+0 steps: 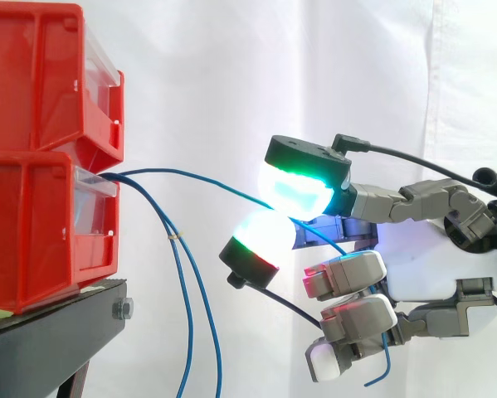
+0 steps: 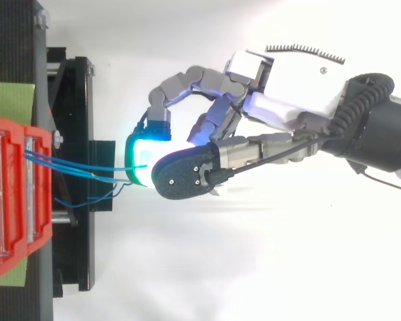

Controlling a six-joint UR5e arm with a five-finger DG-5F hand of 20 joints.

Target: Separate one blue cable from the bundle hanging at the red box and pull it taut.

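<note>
The blue cable (image 1: pixel 200 175) leaves the front lip of the red box (image 1: pixel 32 232) and runs away from it in a shallow arc. It is clear of the rest of the bundle (image 1: pixel 174 238), whose strands drop straight down just beside the box front. It looks thin, light and limp, with a smooth sheath that will likely slip under a loose grip. It should bend rather than break, so the risk is sliding, not damage. On the side away from the box, the robot hand (image 1: pixel 443 265) has it pinched between two glowing pads (image 1: pixel 298 186). The remaining fingers are curled around the strand, and its free end (image 1: pixel 379 375) pokes out below them. The place to hold is the one it has now — on the single strand, well out from the box and past the tied strands. Since the arc shows slack, a firm squeeze seems wise before drawing further from the box, which sits on the black stand (image 1: pixel 57 311).
</note>
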